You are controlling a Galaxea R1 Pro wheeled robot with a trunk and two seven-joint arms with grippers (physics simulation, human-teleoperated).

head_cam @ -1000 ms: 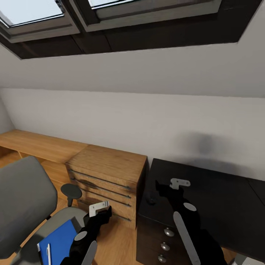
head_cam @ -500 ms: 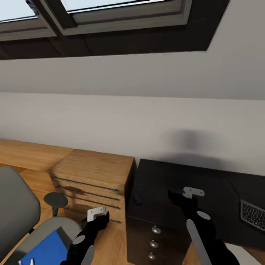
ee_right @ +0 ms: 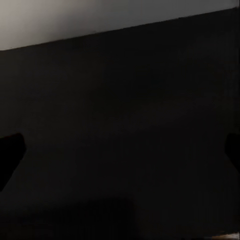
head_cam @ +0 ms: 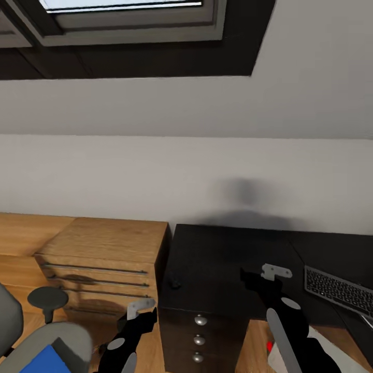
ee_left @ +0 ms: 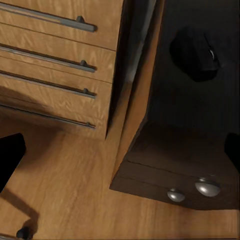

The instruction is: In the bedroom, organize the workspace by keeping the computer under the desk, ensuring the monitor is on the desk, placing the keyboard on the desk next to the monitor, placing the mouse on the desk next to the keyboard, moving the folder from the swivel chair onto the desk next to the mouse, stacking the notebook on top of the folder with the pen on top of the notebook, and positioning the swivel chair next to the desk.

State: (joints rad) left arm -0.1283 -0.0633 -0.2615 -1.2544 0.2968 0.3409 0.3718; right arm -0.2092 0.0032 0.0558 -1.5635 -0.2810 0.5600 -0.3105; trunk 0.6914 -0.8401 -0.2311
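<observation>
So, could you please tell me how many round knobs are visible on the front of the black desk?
3, in a vertical column on the desk's drawer front: top knob, middle knob, bottom knob. More may be hidden below the picture's edge.

A white wall (head_cam: 186, 171) slopes up to a dark-framed window (head_cam: 129, 31) with bright light. On the left stands a brown wooden drawer chest (head_cam: 98, 259) on a brown wood floor (ee_left: 65, 200).

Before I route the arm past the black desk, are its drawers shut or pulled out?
Shut. The black desk's drawers sit flush with its front, with the round knobs lined up one above another.
</observation>
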